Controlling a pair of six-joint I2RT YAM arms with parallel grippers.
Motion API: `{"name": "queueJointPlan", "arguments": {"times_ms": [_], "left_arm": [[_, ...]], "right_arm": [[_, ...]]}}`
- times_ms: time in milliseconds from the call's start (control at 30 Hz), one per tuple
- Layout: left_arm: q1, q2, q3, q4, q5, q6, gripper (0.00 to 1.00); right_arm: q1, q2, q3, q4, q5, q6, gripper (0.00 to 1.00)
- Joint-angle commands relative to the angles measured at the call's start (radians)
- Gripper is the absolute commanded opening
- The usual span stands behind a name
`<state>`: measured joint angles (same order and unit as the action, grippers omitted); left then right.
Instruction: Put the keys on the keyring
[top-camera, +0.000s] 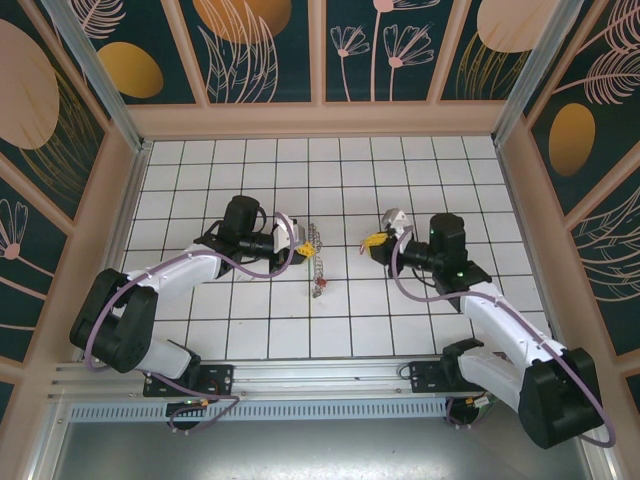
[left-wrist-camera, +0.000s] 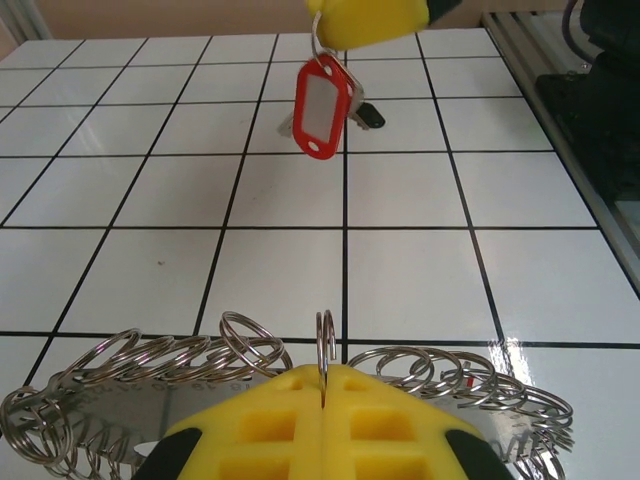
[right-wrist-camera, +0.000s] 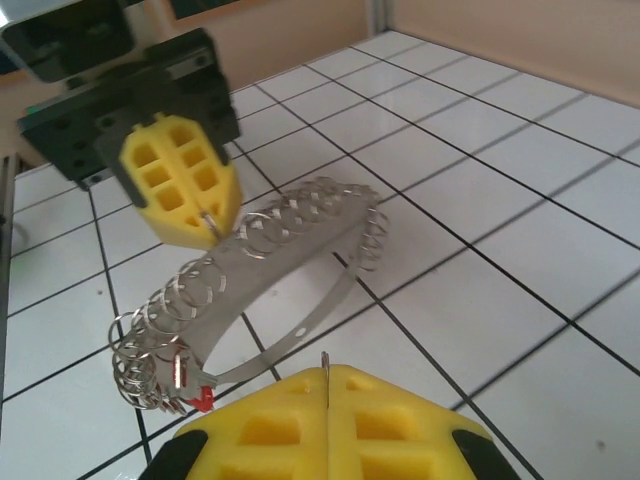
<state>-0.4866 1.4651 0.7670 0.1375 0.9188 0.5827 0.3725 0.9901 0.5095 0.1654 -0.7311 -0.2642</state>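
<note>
**Entry 1. Left gripper (left-wrist-camera: 325, 372).** The yellow, honeycomb-moulded fingers are pressed shut. They pinch one small silvery split ring (left-wrist-camera: 325, 338), which stands upright and edge-on between the tips.

**Entry 2. Keyring (right-wrist-camera: 300, 238).** This is a large, thin, silvery metal band curved into a hoop, with many small wire rings fringing its rim. It hangs from the pinched ring, just beneath the left fingertips and spreading to either side of them. Its long axis runs crosswise to those fingers. The end farthest from them hangs in the air above the white tiled floor (left-wrist-camera: 400, 280). A small red piece (right-wrist-camera: 204, 400) sits at that end, possibly a key already threaded, but it is too small to confirm.

**Entry 3. Right gripper (right-wrist-camera: 328, 378).** Its matching yellow fingers are closed on a thin metal loop. Below the fingertips dangles a key (left-wrist-camera: 322, 105) with a bright red plastic head, a white window and a short metal shaft behind. Its long axis points downward.

**Entry 4. Governing relation.** The key lies straight ahead of the left fingertips, facing them and well apart, with bare tile between. The right arm is the one moving, and it carries the key. By judgement, the coming move has the right fingers bring the loop across to the upright split ring.
</note>
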Motion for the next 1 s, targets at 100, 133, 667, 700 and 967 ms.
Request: {"name": "queueJointPlan", "arguments": {"times_ms": [100, 133, 667, 700, 967], "left_arm": [[-0.007, -0.010, 0.009, 0.072, 0.067, -0.007, 0.00], [-0.007, -0.009, 0.005, 0.077, 0.068, -0.007, 0.00], [-0.007, 0.009, 0.017, 0.067, 0.065, -0.021, 0.00], [-0.007, 0.009, 0.017, 0.066, 0.065, -0.022, 0.00], [-0.007, 0.006, 0.017, 0.066, 0.059, -0.021, 0.00]], "right_arm": [[0.135, 0.030, 0.037, 0.065, 0.126, -0.110, 0.00], [0.154, 0.042, 0.048, 0.068, 0.138, -0.116, 0.00], [0.270, 0.231, 0.193, 0.104, 0.106, -0.148, 0.00], [0.274, 0.237, 0.197, 0.105, 0.108, -0.148, 0.00], [0.292, 0.264, 0.214, 0.085, 0.133, -0.165, 0.00]]}}
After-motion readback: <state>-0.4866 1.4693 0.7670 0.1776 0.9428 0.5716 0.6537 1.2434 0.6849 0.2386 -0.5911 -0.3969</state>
